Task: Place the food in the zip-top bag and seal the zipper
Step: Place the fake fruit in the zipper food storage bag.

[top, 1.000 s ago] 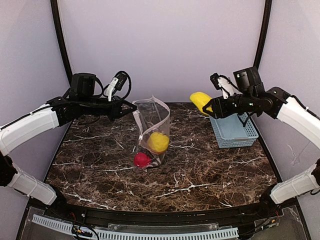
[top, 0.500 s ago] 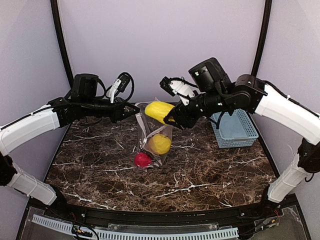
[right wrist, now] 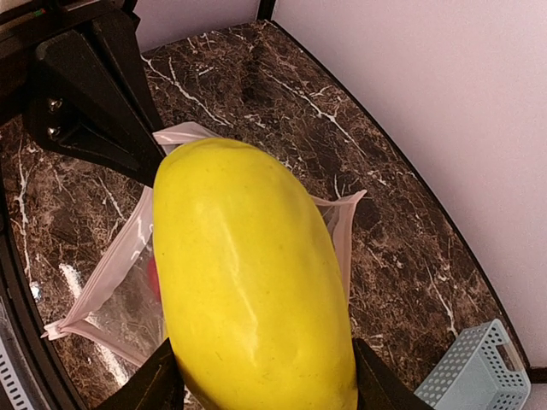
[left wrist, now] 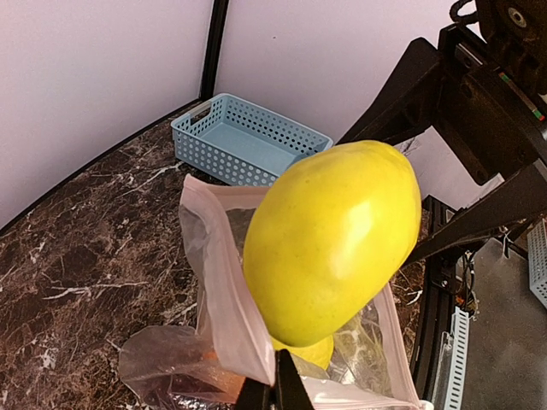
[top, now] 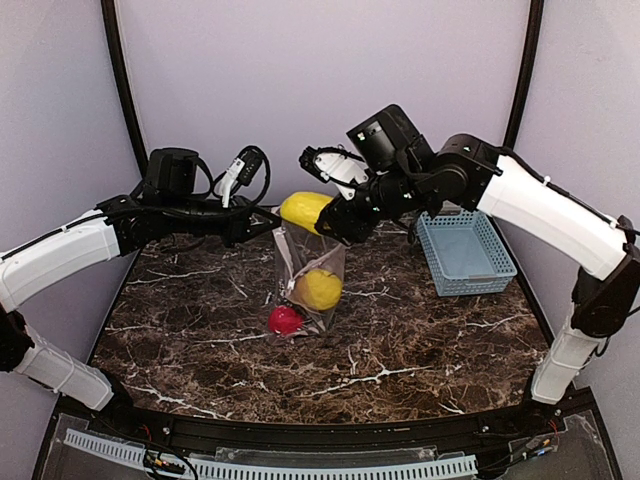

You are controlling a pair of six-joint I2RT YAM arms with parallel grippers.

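Note:
The clear zip-top bag [top: 308,262] stands upright mid-table with its mouth held wide. My left gripper [top: 268,219] is shut on the left rim, pinching the pinkish zipper [left wrist: 224,272] between its fingertips [left wrist: 275,386]. My right gripper [top: 332,220] is shut on a long yellow lemon-like fruit [top: 304,210] and holds it just over the bag's mouth. That fruit [right wrist: 252,290] fills the right wrist view, with a finger [right wrist: 158,383] on either side. A second yellow fruit [top: 320,288] and a red apple [top: 285,319] lie inside the bag.
A light-blue slatted basket [top: 465,250] stands at the back right of the dark marble table [top: 420,340], near the right wall. Both arms reach inward over the back half of the table. Pale walls close in the back and both sides.
My right arm has swung left from above the basket, carrying the yellow fruit to just over the bag's mouth. The left gripper and the bag have stayed in place.

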